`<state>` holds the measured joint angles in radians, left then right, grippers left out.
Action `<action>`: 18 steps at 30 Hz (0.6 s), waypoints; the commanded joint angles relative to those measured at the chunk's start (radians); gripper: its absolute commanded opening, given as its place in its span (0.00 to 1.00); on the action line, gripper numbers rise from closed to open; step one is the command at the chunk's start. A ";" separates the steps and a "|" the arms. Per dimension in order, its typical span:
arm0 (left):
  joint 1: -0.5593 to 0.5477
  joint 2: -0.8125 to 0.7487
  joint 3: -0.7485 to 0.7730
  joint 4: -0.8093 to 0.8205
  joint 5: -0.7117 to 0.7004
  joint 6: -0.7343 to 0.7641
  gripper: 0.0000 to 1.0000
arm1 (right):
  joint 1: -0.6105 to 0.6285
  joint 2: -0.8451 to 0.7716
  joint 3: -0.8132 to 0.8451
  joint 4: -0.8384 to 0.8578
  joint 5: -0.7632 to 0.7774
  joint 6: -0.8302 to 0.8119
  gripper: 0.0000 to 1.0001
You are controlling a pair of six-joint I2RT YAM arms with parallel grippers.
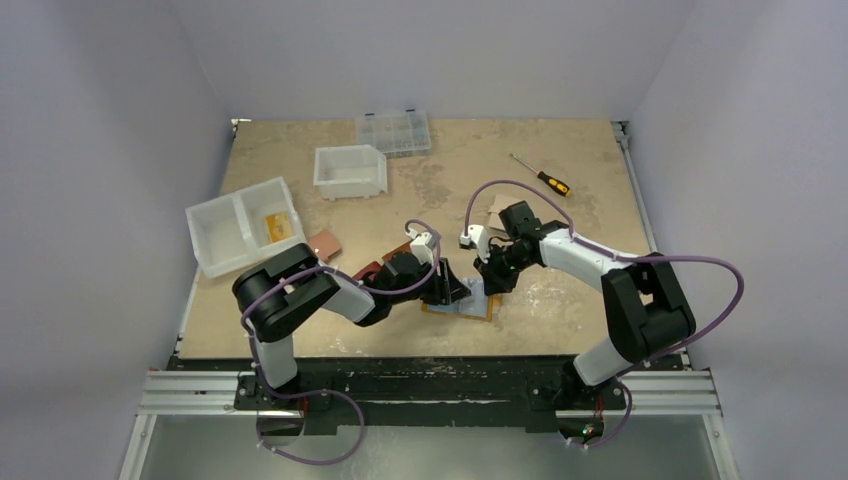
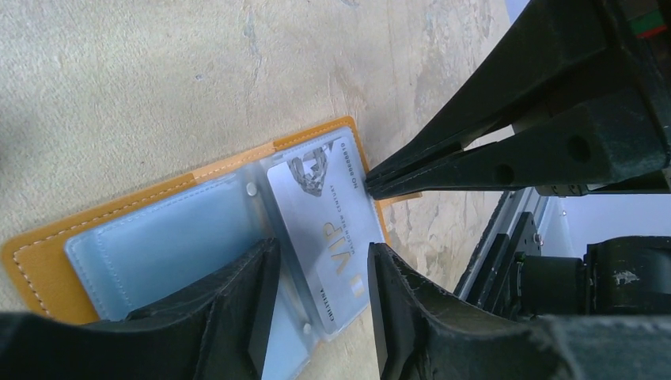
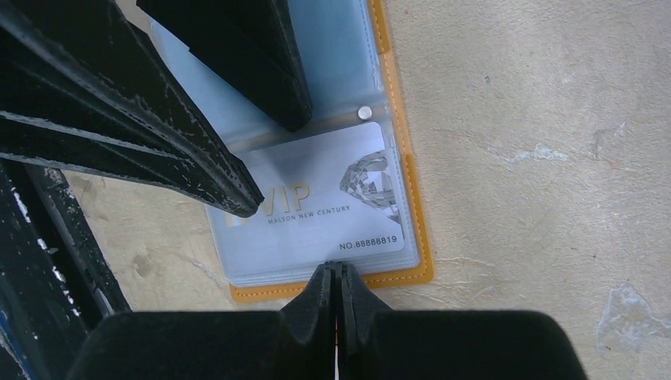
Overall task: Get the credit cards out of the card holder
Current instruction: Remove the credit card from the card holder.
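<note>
The mustard-yellow card holder (image 1: 478,312) lies open on the table, clear plastic sleeves up; it also shows in the left wrist view (image 2: 32,257) and the right wrist view (image 3: 426,257). A whitish VIP credit card (image 3: 316,210) sits inside the outer sleeve, also seen in the left wrist view (image 2: 316,214). My left gripper (image 2: 320,250) is open, its fingers straddling that card and resting on the sleeves. My right gripper (image 3: 334,269) is shut, its tips touching the sleeve's outer edge by the card's number; it also shows in the left wrist view (image 2: 369,184).
A two-compartment white bin (image 1: 215,235) with a yellow-orange flat item (image 1: 280,225) stands at the left. A second white bin (image 1: 350,170) and a clear organiser box (image 1: 393,132) stand behind. A brown wallet (image 1: 325,243), a dark red wallet (image 1: 368,270) and a screwdriver (image 1: 545,180) lie around.
</note>
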<state>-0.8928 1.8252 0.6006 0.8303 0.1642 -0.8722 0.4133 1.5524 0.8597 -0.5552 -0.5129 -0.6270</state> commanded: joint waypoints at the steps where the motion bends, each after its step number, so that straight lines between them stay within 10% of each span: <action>1: -0.008 0.025 0.021 0.030 0.011 0.002 0.48 | 0.009 0.011 0.034 0.019 0.019 0.018 0.00; 18: -0.019 0.063 0.018 0.067 0.013 -0.025 0.30 | 0.031 0.039 0.038 0.023 0.018 0.031 0.00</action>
<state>-0.8970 1.8656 0.6029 0.8665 0.1577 -0.8818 0.4274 1.5715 0.8696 -0.5533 -0.5037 -0.6052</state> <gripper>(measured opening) 0.318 0.059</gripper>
